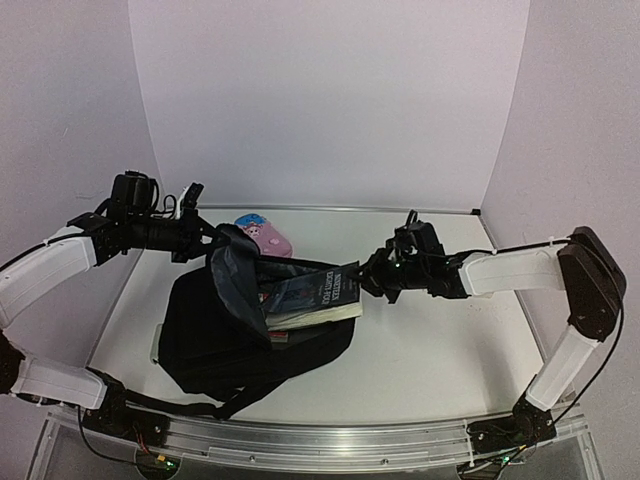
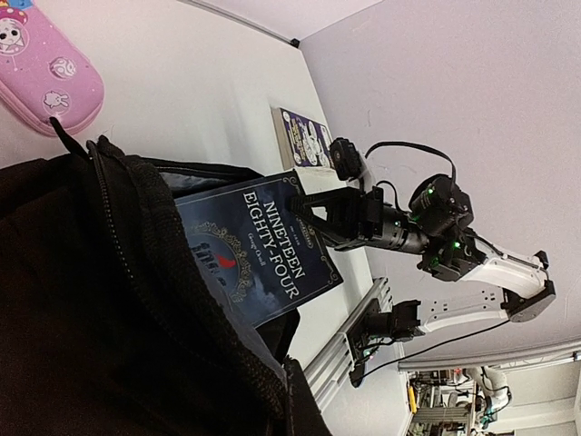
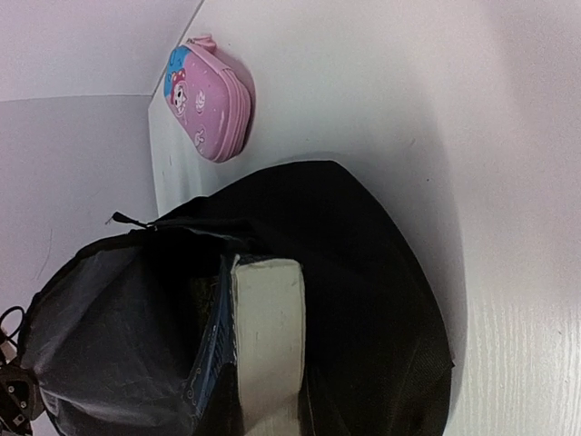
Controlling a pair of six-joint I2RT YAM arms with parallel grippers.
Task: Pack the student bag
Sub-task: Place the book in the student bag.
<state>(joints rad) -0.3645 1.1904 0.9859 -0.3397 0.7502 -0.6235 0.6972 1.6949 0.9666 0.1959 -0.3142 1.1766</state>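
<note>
Black fabric of the student bag (image 2: pixel 91 318) fills the near side of my left wrist view, with a zipper track running along its rim.

Top camera: the bag lies on the white table (image 1: pixel 430 350), left of centre, close to the left arm. Its long axis looks roughly left–right, though the slumped fabric makes that hard to call. The mouth points right, toward the right arm. Straps trail off the near-left side toward the aluminium rail (image 1: pixel 320 440) that carries both arm bases.

The bag's upper flap stands raised at the left gripper (image 1: pixel 205 230). Fabric hides the fingers, so I cannot tell whether they are pinched on it.

The right gripper (image 1: pixel 368 275) is clamped on the outer edge of a dark blue book (image 2: pixel 259 254), title "Nineteen Eighty-Four". The book sits tilted, half inside the mouth, cover up. My right wrist view shows its pale page block between the lips of the bag.

A pink pouch (image 1: pixel 265 235) lies just beyond the bag, near the back wall. A small second book (image 2: pixel 304 138) lies flat on the table; its cover is too small to read.

Plain pale walls close the table on three sides.
</note>
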